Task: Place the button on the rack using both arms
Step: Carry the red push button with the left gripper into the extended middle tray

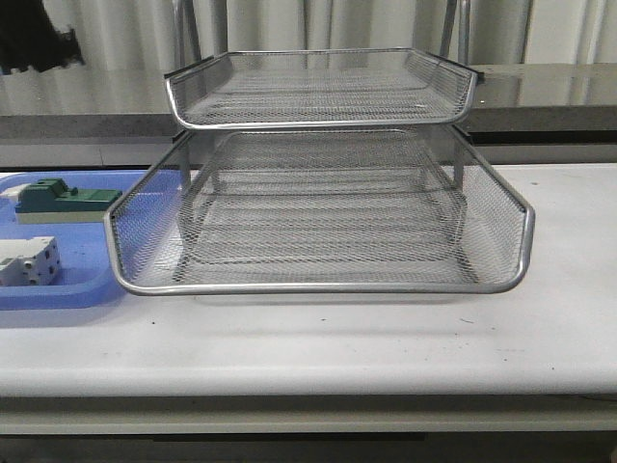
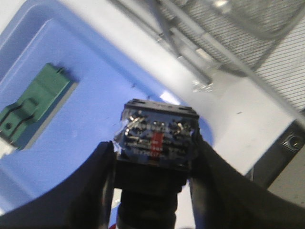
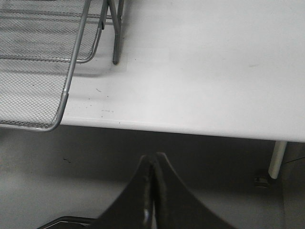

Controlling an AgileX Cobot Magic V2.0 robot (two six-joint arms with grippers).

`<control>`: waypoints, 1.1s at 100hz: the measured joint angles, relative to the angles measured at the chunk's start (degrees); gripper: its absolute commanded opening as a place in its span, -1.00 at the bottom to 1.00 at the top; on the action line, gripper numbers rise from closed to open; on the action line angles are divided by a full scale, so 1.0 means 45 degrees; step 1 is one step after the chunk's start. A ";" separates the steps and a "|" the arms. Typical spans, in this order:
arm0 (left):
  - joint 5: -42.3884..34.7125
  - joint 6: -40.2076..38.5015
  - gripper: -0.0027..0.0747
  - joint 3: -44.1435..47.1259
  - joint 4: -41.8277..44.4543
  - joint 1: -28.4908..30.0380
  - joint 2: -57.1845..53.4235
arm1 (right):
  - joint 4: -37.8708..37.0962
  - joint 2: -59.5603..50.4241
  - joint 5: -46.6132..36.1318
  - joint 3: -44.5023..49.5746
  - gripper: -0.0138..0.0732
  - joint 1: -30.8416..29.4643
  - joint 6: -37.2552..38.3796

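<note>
Left gripper (image 2: 155,191) clamps the black-bodied push-button switch (image 2: 157,138) over the flat blue plastic tray (image 2: 95,62), silver wire-mesh rack (image 2: 248,33) lying rightward; right gripper (image 3: 153,191) pinched closed, empty, off the rack's right.

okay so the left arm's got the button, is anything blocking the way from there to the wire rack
Nothing visible blocks it. The left gripper holds the button above the blue tray, and only bare white table lies between it and the rack, whose trays sit empty.

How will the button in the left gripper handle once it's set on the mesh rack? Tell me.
The button looks rigid, a hard blocky rear with metal terminals, so it should not flex between the left gripper's fingers. Its blocky body should not roll on the rack. The open mesh could snag those terminals.
</note>
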 measured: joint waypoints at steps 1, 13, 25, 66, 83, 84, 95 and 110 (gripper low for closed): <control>0.0000 -0.0041 -0.96 0.0092 -0.0052 -0.0055 -0.0051 | 0.0000 0.0000 0.0000 0.0000 -0.85 0.0000 0.0000; 0.0028 -0.0738 -0.96 0.0515 -0.0686 -0.1147 -0.0629 | 0.0000 0.0000 0.0000 0.0000 -0.85 0.0000 0.0000; 0.0028 -0.0989 -0.96 0.0623 -0.1129 -0.2526 -0.0660 | 0.0000 0.0000 0.0000 0.0000 -0.85 0.0000 0.0000; -0.0257 -0.1062 -0.96 0.0647 -0.1651 -0.6230 0.1736 | 0.0000 0.0000 0.0000 0.0000 -0.85 0.0000 0.0000; -0.1144 -0.1062 -0.88 0.0647 -0.1476 -0.6752 0.2601 | 0.0000 0.0000 0.0000 0.0000 -0.85 0.0000 0.0000; -0.1150 -0.1062 -0.86 0.0647 -0.1431 -0.6770 0.2661 | 0.0000 0.0000 0.0000 0.0000 -0.85 0.0000 0.0000; -0.1375 -0.1062 -0.51 0.0647 -0.1270 -0.6780 0.2719 | 0.0000 0.0000 0.0000 0.0000 -0.85 0.0000 0.0000; -0.1395 -0.1062 0.11 0.0647 -0.1200 -0.6780 0.2719 | 0.0000 0.0000 0.0000 0.0000 -0.85 0.0000 0.0000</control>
